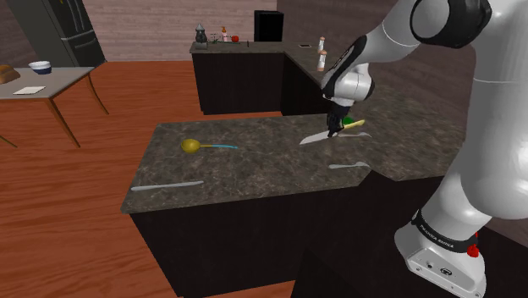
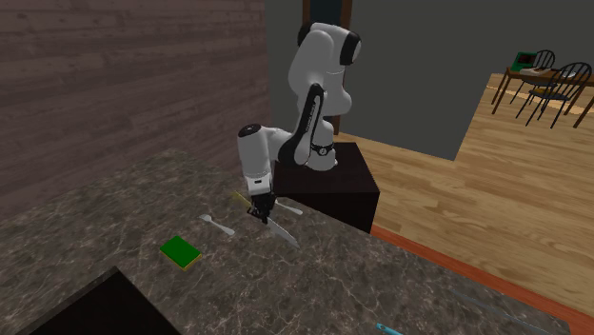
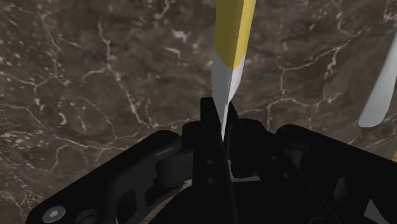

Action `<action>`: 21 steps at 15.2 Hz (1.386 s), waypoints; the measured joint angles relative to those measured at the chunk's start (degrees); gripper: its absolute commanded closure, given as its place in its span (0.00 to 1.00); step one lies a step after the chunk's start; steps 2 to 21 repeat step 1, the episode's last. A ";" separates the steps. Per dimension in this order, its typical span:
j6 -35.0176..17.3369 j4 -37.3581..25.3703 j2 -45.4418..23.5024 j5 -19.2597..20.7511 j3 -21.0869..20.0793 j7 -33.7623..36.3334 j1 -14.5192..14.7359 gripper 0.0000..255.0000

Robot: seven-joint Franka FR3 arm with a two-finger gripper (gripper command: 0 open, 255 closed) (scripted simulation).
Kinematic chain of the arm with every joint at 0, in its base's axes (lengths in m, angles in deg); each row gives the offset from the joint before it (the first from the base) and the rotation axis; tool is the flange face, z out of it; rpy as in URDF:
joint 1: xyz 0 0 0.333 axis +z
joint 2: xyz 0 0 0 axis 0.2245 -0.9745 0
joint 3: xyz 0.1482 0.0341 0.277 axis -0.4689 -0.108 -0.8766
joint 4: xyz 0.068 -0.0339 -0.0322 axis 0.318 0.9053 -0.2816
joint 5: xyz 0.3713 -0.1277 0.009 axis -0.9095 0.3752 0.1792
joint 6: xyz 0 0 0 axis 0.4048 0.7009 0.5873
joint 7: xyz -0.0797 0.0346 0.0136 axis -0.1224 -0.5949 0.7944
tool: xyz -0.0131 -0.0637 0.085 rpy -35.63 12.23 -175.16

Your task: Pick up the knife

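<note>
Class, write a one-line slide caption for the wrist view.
Black gripper shut on the grey blade of a yellow-handled knife, against a dark veined countertop.

"How much of the knife (image 3: 228,70) is lost?"

"Its yellow handle runs off the wrist view's edge, and the blade's tip vanishes between the clasping fingers of the gripper (image 3: 219,116)."

"The pale utensil (image 3: 380,89) beside it?"

"Cut off too; I can't tell its kind."

"And the shoulder view?"

"The gripper covers most of a green thing (image 1: 346,125). The small things (image 1: 222,35) on the far counter (image 1: 254,49) are too tiny to name."
</note>
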 measured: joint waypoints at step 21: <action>0.29 0.14 0.56 0.60 0.40 0.37 0.26 1.00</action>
